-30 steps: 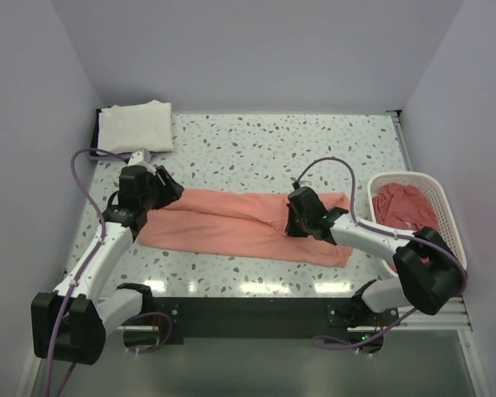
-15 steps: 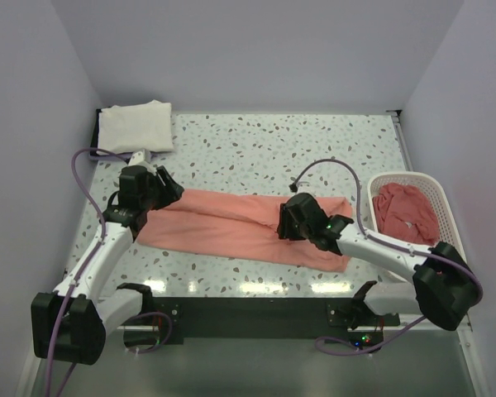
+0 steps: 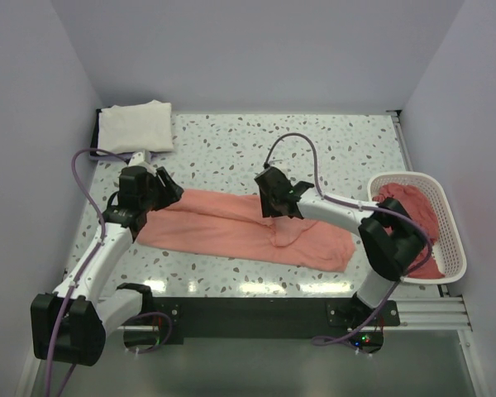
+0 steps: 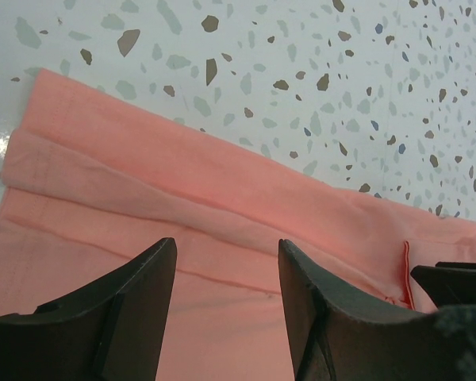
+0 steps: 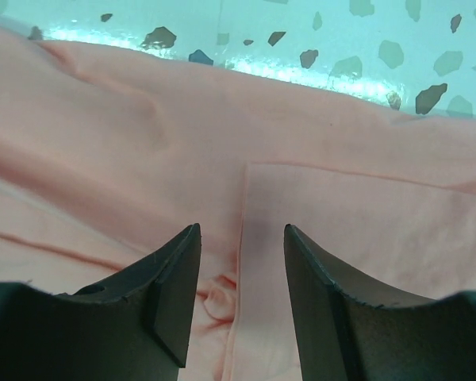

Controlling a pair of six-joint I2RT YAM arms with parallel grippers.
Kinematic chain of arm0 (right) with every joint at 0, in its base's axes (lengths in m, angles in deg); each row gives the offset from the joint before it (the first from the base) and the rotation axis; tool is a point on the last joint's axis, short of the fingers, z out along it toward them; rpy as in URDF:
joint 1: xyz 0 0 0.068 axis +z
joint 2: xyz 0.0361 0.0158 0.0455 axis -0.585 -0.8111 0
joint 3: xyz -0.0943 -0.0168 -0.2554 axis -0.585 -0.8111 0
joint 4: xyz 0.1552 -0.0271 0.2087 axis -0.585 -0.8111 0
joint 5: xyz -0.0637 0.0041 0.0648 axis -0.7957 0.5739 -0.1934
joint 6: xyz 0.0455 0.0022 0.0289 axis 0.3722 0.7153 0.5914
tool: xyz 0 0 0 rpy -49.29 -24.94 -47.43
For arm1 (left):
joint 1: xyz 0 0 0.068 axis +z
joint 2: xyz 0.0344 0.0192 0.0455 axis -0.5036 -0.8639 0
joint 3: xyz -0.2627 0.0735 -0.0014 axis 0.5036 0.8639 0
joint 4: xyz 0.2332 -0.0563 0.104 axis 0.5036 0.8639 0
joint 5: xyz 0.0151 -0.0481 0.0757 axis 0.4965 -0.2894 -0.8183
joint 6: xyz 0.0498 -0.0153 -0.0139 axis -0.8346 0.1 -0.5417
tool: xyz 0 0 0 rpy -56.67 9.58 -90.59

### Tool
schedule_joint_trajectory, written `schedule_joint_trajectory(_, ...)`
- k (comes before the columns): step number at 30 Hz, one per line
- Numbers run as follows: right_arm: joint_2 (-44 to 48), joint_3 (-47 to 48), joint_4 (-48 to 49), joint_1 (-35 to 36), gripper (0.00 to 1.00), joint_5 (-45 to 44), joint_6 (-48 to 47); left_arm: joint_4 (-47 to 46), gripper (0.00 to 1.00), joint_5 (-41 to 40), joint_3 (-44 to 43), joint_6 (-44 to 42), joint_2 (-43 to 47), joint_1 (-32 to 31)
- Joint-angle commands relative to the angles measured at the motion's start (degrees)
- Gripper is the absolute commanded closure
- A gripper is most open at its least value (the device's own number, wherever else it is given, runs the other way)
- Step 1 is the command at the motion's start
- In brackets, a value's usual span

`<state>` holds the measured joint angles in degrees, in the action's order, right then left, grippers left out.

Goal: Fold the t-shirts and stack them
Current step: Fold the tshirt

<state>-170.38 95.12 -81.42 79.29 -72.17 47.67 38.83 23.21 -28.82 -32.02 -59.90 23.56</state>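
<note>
A salmon-pink t-shirt (image 3: 231,227) lies folded into a long band across the near middle of the table. My left gripper (image 3: 167,192) is open and empty just above the band's left end (image 4: 143,206). My right gripper (image 3: 270,198) is open and empty over the band's middle, above a fold edge (image 5: 246,206). A cream-white t-shirt (image 3: 135,126) lies folded at the far left corner. A darker pink-red t-shirt (image 3: 409,211) is bunched in the basket at the right.
A white lattice basket (image 3: 446,227) stands at the table's right edge. The speckled tabletop (image 3: 314,149) stretches behind the band. Walls close in the left, back and right sides.
My right gripper has moved left along the pink band, from its right part to its middle. The band's right end now lies flatter. The left arm has not moved.
</note>
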Motion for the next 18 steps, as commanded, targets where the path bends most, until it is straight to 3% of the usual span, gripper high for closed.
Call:
schedule_joint_trajectory(1,-4.0,5.6,-2.5,-0.2,0.50,-5.1,-1.9,-0.9,0.41,0.1,-0.4,-1.1,1.2,0.0)
schedule_joint_trajectory(10,-10.6,10.2,-5.6,-0.1,0.55,-8.9,-0.8,-0.8,0.41,0.0,-0.3,-1.1,1.3,0.0)
schedule_joint_trajectory(18,-12.0,8.7,-4.8,-0.4,0.67,-8.4,0.4,-0.9,0.41,0.2,-0.3,-1.1,1.3,0.0)
